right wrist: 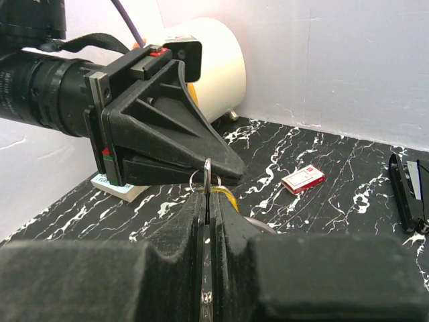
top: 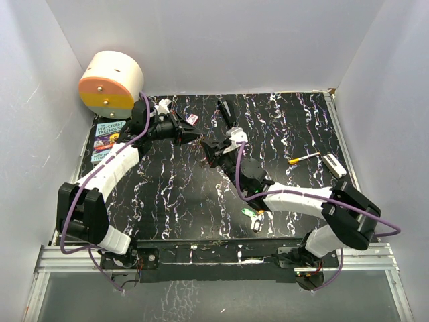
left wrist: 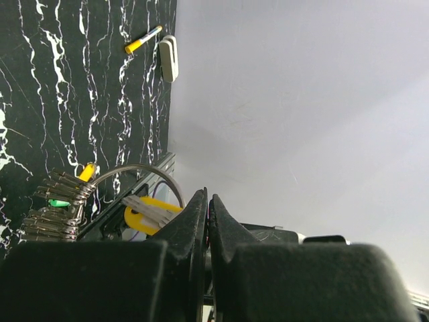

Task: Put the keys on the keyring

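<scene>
Left pincer point(left wrist: 208, 204): closed tight, only a hairline seam between the black fingers, clamped at the very tip on the thin silver wire keyring point(left wrist: 134, 169). Hanging from that wire, off the bench and just beside the tip, a bunch of small dull grey metal keys point(left wrist: 53, 215). Close under the wire's arc, a yellow plastic key head point(left wrist: 137, 220) with a short silver shank.

Nose to nose with the left pincer, the right pincer point(right wrist: 208, 201): likewise closed, nipping a thin silver blade point(right wrist: 208, 173) upright in its seam, the blade's top close under the left pincer's tip. Yellow plastic just beside that blade; same key or not, impossible to tell.

Farther from the left pincer, toward the arm bases and off to its right, beneath the right forearm: a tiny green-headed key point(top: 249, 212) and a tiny white-headed key point(top: 257, 225), flat on the black, white-veined marble bench point(top: 167, 194), near each other and well apart from the keyring.

Just behind the left pincer, toward the back wall: a small red-and-white box point(right wrist: 303, 180). Behind and to its right: a black stapler.

Far to the left pincer's right, near the bench edge: a yellow-and-silver pen point(top: 303, 159) next to a white block point(top: 333, 165).

Behind the left pincer and to its left, in the back corner: a cream drum with an orange band point(top: 110, 84).
</scene>
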Controlling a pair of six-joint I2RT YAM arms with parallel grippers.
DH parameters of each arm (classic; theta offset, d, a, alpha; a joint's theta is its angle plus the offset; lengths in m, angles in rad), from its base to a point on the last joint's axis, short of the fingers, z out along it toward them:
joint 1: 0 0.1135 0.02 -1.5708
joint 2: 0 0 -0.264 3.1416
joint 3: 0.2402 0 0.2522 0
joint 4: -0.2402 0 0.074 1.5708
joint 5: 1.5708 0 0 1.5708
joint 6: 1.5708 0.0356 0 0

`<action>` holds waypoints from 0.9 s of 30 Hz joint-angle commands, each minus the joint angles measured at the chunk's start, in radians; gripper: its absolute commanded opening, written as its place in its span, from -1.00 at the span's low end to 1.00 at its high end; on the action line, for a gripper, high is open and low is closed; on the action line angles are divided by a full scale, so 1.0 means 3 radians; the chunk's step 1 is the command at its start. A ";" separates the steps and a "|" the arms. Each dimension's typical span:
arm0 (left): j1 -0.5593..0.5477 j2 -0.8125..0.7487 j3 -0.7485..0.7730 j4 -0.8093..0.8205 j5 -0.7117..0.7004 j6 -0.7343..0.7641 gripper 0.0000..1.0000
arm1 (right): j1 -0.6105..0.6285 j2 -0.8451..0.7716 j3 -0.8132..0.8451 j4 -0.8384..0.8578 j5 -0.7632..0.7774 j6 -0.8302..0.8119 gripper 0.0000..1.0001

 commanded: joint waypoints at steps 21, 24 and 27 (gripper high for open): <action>-0.0014 -0.0167 0.0035 0.0044 0.0078 -0.0239 -1.00 | 0.0016 0.0173 0.0102 0.0515 0.0108 -0.0012 -0.85; -0.0014 -0.0169 0.0009 0.0041 0.0071 -0.0234 -1.00 | 0.0016 0.0132 0.0050 0.0590 0.0109 -0.0013 -0.85; -0.0014 -0.0178 -0.0029 0.0019 0.0063 -0.0238 -1.00 | 0.0014 0.0075 0.0013 0.0626 0.0103 -0.0028 -0.84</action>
